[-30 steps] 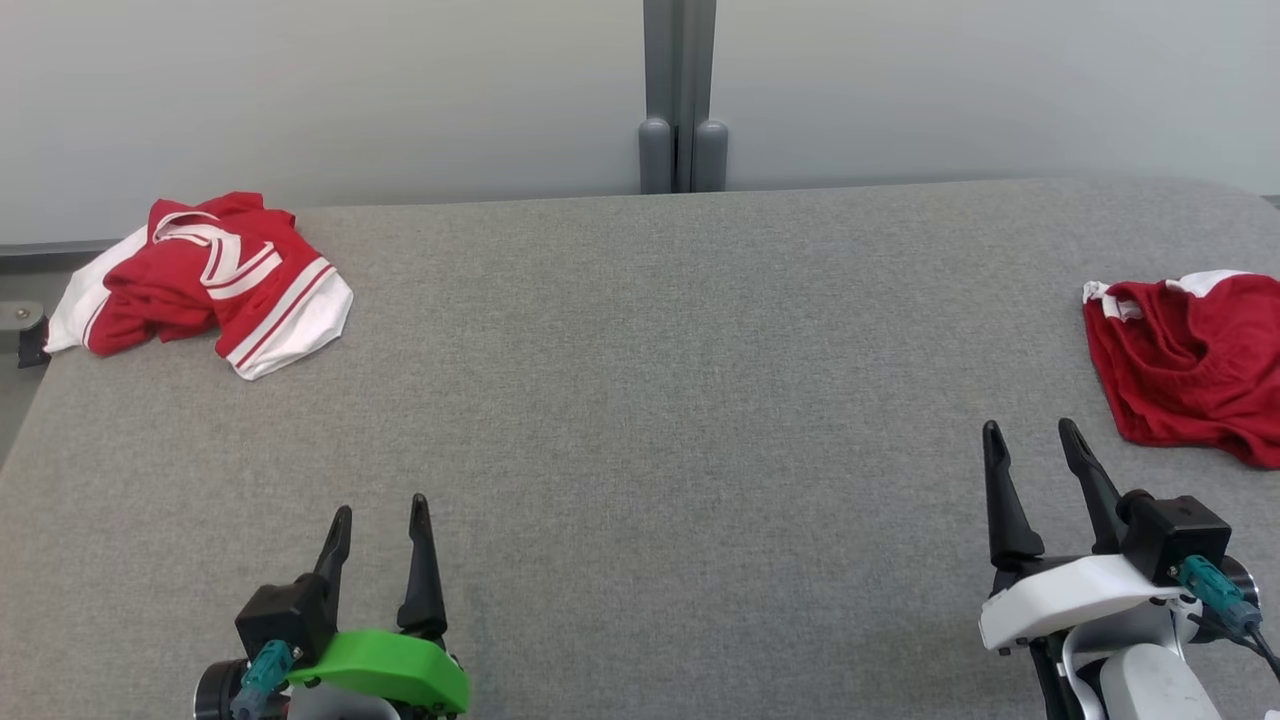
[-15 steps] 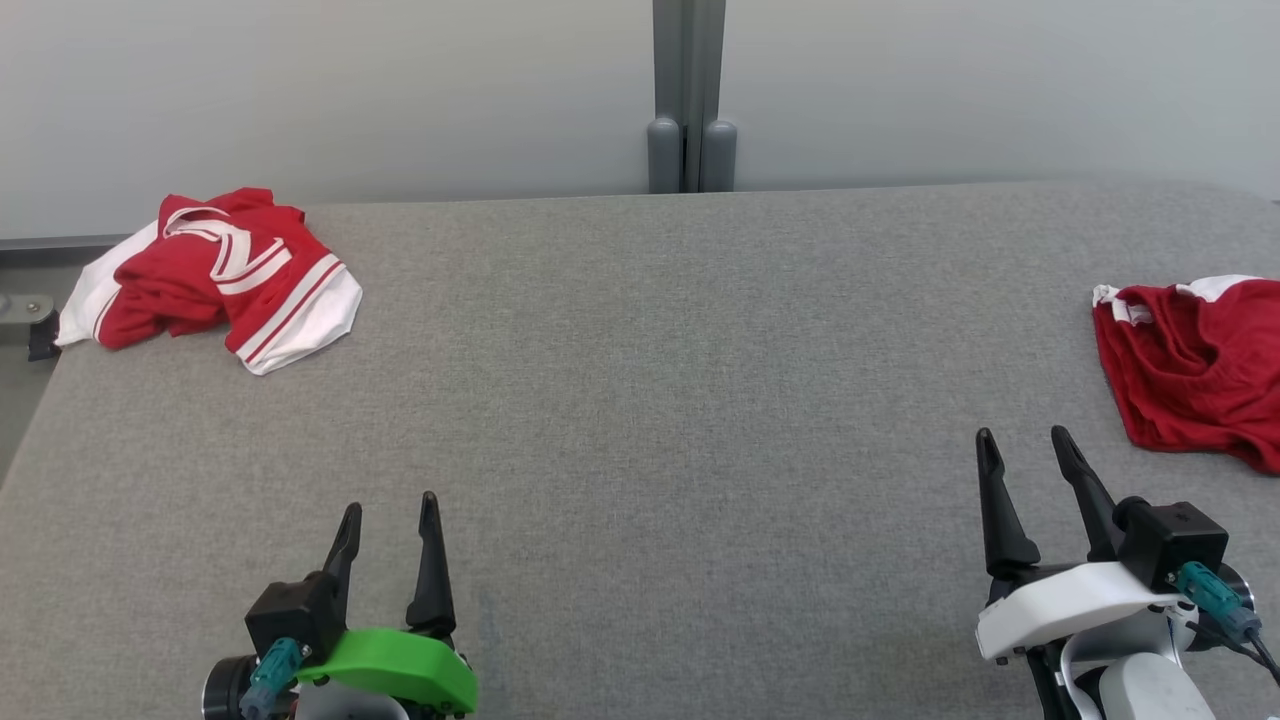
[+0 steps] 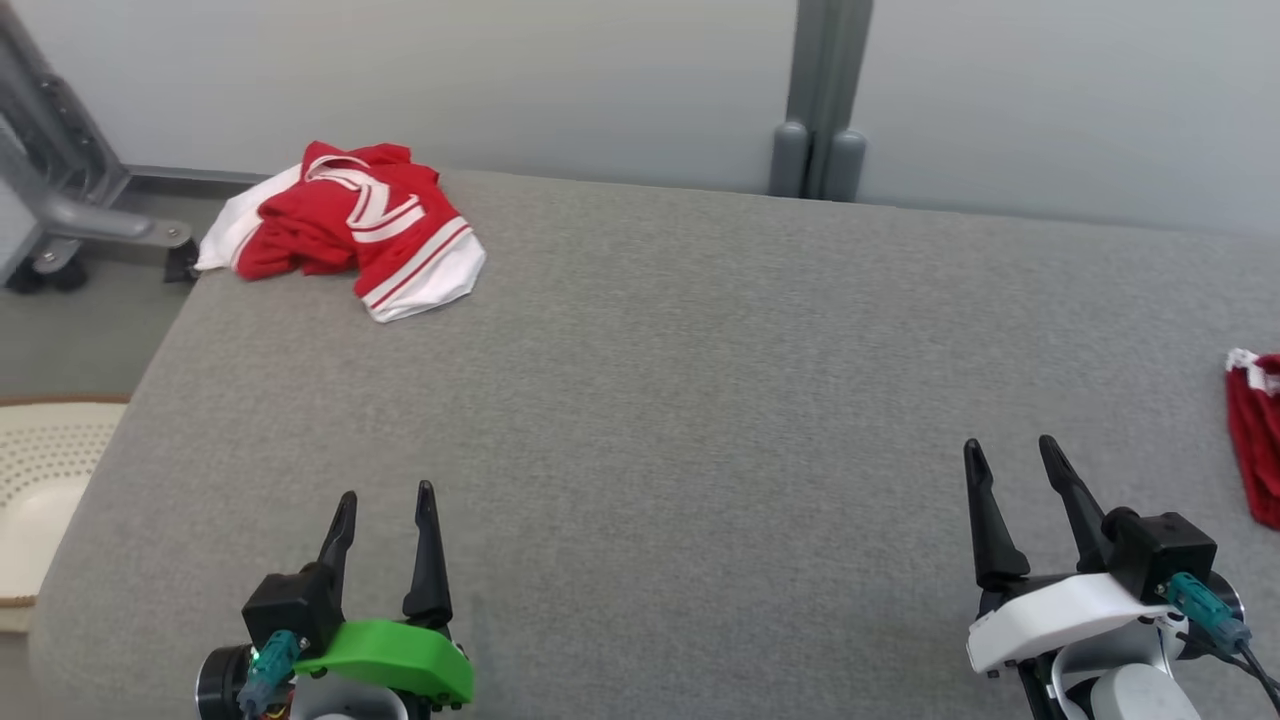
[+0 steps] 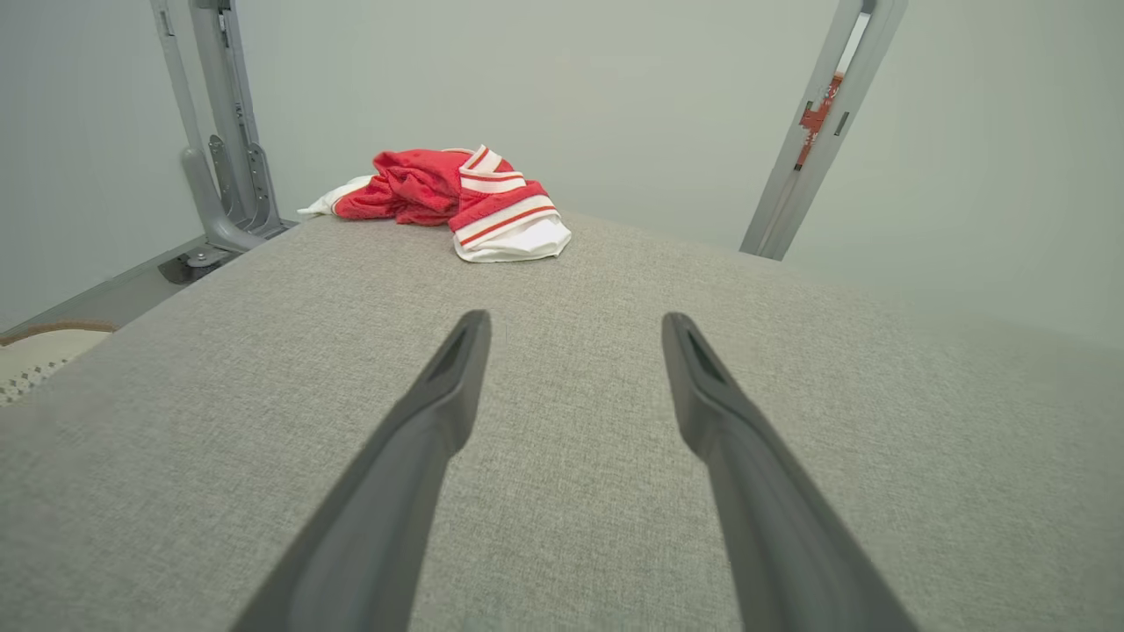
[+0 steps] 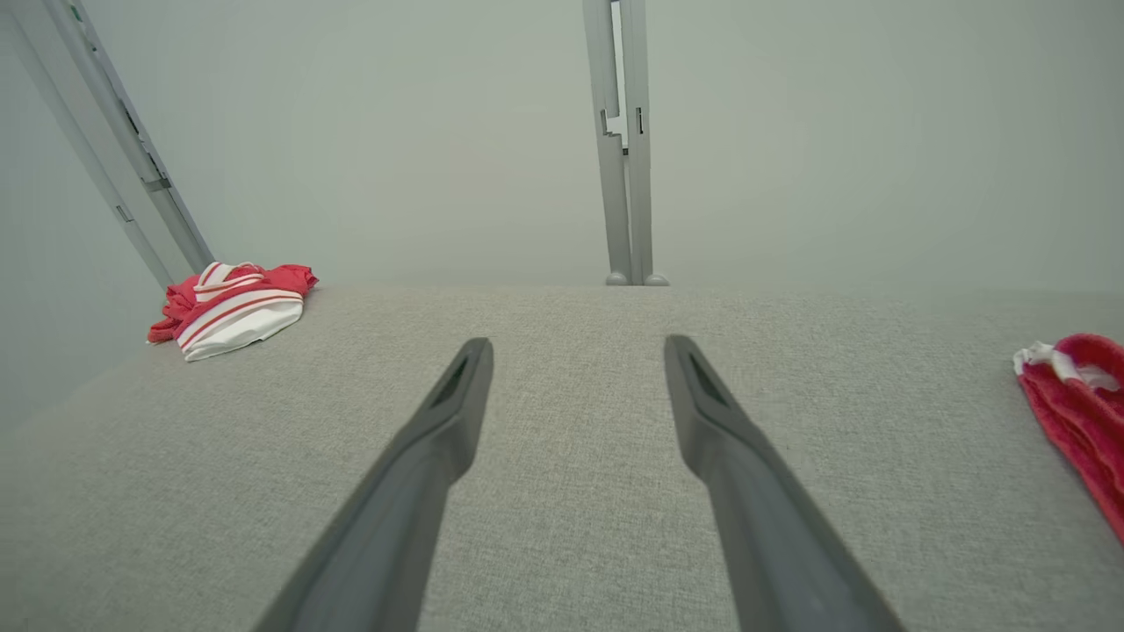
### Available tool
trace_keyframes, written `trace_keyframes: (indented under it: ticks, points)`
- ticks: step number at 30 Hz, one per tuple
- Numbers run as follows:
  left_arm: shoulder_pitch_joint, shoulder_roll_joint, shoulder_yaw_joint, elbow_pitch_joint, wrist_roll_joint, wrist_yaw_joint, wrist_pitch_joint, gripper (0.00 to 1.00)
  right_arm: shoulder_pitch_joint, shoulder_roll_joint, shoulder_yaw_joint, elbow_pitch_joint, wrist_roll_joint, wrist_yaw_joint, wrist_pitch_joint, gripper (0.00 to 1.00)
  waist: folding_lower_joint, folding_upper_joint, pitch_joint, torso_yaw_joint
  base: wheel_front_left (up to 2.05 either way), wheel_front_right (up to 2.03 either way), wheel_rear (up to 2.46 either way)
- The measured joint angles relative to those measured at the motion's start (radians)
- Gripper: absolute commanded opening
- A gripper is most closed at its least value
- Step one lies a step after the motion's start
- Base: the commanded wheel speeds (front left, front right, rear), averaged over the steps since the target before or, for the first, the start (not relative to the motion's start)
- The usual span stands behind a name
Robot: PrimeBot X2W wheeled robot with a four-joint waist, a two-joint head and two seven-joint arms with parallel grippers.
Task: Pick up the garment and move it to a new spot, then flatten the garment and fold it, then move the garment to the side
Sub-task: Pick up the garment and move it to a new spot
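Observation:
The garment, bright red with white red-striped sleeves, lies crumpled at the far left corner of the grey padded table. It also appears ahead in the left wrist view as the garment and far left in the right wrist view as the garment. My left gripper hovers open and empty over the near left of the table, well short of the garment. My right gripper hovers open and empty at the near right. The left gripper and right gripper show only bare table between their fingers.
A darker red garment with white trim lies at the table's right edge, also seen as the darker red garment. A grey post stands behind the table. A wheeled metal frame and a pale perforated basket sit on the floor left of the table.
The head camera has swung left, so the whole scene shifted right and the floor, frame and basket came into sight. Both grippers stay open; the garments have not moved on the table.

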Motion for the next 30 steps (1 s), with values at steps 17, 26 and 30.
trace_keyframes:
  ticks: [17,26,30]
  points:
    - [0.028,0.001,0.085,-0.047,0.016,0.006,0.0,1.0,-0.037,0.002,0.074,0.003,-0.001,0.0,-0.003,1.0,0.0,0.0,0.005,0.289,0.0,0.0,0.0]
    - [-0.005,0.032,0.122,-0.052,0.038,-0.003,0.0,1.0,-0.055,0.002,0.057,-0.067,-0.026,0.0,0.011,1.0,0.0,0.0,0.036,0.302,0.0,0.0,0.0]
    - [-0.142,0.097,0.134,-0.061,0.063,-0.027,0.003,1.0,-0.084,0.002,0.042,-0.117,-0.067,0.0,0.044,1.0,0.0,0.0,0.074,0.288,0.0,0.0,0.0]
